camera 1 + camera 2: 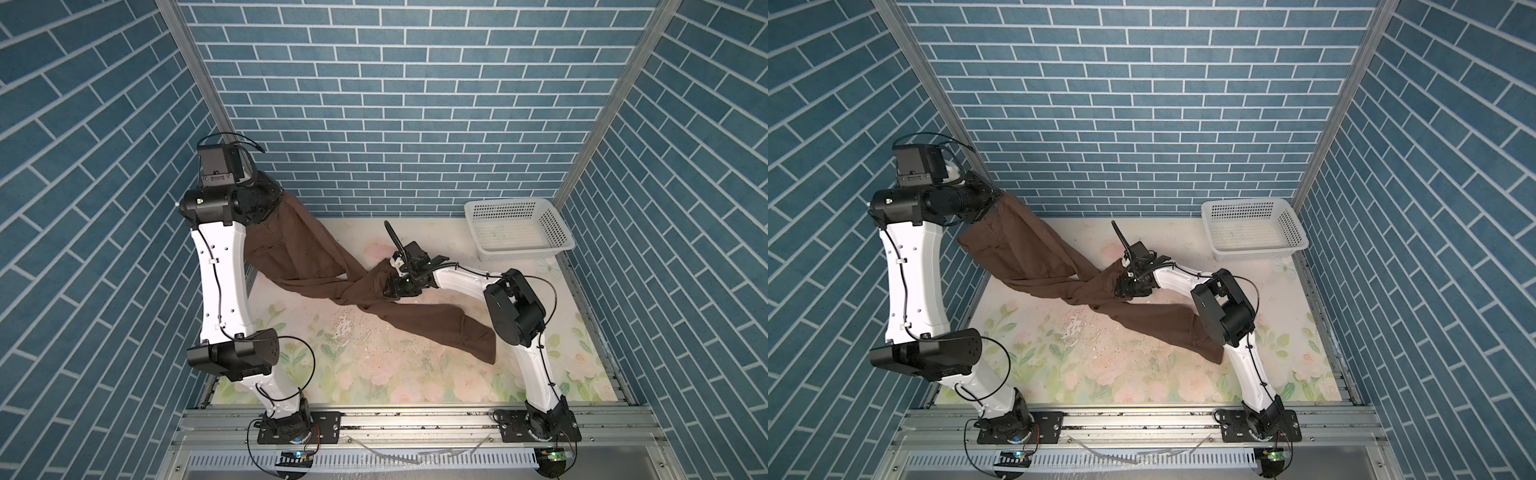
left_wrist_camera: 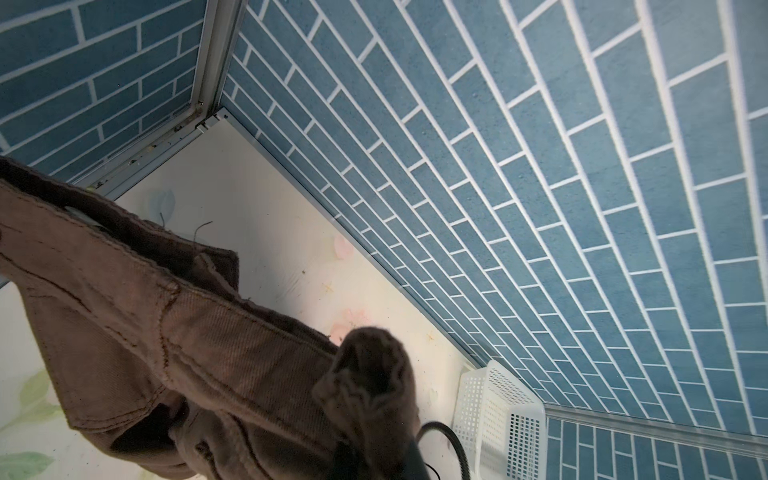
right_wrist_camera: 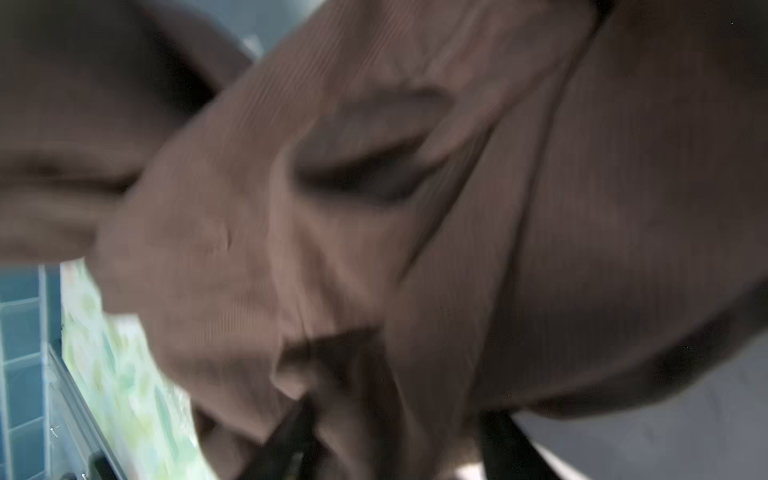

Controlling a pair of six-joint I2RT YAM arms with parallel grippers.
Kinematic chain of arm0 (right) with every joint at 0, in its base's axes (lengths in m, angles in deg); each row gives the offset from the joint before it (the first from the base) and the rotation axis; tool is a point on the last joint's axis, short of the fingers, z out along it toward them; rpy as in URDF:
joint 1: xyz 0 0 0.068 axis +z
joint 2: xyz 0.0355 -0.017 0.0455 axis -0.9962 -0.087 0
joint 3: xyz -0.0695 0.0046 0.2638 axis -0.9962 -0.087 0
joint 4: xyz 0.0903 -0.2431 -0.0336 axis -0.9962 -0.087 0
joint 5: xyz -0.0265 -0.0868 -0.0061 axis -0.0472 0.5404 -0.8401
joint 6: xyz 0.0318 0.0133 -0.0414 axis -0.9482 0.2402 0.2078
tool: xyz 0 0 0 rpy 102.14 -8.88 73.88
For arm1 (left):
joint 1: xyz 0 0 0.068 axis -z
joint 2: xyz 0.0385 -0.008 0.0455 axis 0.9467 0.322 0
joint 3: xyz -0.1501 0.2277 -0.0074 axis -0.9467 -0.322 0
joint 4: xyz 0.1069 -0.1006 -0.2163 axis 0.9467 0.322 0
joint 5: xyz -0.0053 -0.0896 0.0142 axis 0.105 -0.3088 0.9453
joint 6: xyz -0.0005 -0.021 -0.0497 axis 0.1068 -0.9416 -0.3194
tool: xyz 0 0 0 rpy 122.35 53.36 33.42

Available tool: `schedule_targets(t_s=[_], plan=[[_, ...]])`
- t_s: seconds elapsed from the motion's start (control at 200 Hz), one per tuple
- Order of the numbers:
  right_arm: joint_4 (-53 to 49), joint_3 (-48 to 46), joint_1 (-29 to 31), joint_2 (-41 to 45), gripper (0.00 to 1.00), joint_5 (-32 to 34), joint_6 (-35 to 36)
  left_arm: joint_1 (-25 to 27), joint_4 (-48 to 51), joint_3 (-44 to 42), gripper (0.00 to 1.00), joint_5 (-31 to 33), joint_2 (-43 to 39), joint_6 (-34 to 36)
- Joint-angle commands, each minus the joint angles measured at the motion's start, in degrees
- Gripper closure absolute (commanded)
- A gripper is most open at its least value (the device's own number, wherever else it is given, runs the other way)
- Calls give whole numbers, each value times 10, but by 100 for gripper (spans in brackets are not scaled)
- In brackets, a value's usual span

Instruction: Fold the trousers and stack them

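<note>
Both top views: left gripper (image 1: 279, 198) (image 1: 994, 198) aloft

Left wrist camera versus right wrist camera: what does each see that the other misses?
Only the left wrist view shows the white perforated plastic basket, plus sharp stitched seams on the dark brown fabric trousers. Only the right wrist view, blurred and nearly filled with cloth, shows the right gripper, its two dark fingers at the picture's edge. Both show the trousers, the flower-printed table and the blue brick-pattern wall.
</note>
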Motion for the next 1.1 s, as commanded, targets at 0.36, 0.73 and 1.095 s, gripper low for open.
schedule_targets(t_s=[0.36,0.73,1.095], plan=[[-201,330,-202,139,100,205,92,-75,-29,106,96,-120,20,-36],[-128,-186,-268,563,100,228,48,-112,-104,3,98,-133,31,-49],[-150,-492,-54,633,80,111,20,-109,-101,42,98,-129,52,-45]])
